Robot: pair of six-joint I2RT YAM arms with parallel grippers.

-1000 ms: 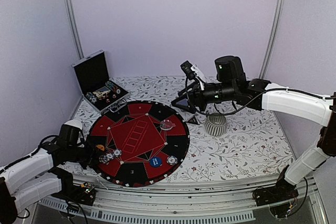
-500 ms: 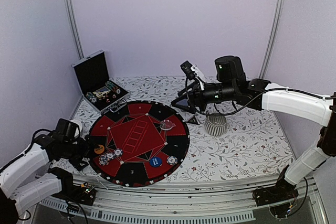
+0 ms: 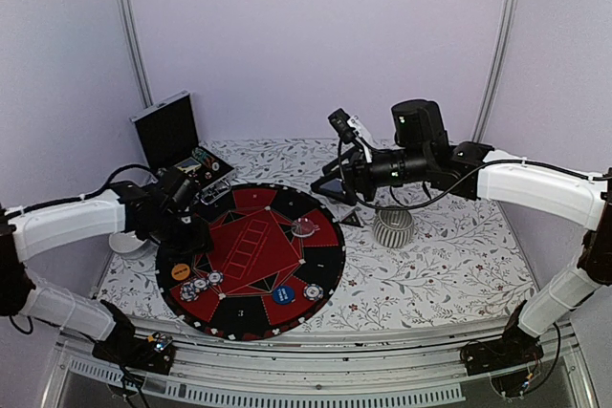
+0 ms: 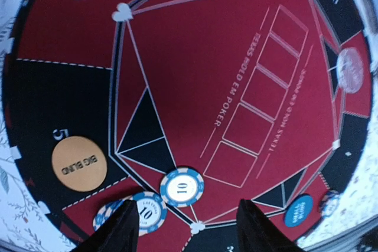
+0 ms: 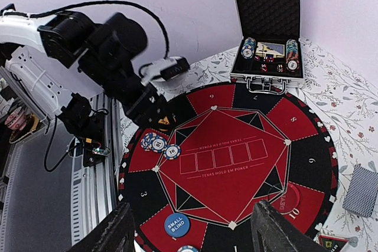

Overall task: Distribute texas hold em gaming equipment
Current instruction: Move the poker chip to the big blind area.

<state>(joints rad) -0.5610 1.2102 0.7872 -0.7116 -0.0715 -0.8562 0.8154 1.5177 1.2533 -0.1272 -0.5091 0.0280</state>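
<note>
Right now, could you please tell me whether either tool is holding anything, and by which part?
Nothing is held: the left tool and the right tool both stand open and empty.

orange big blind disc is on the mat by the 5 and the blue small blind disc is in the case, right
The orange big blind disc is on the mat by the 5, but the blue small blind disc is also on the mat, not in the case: see the right wrist view.
</note>
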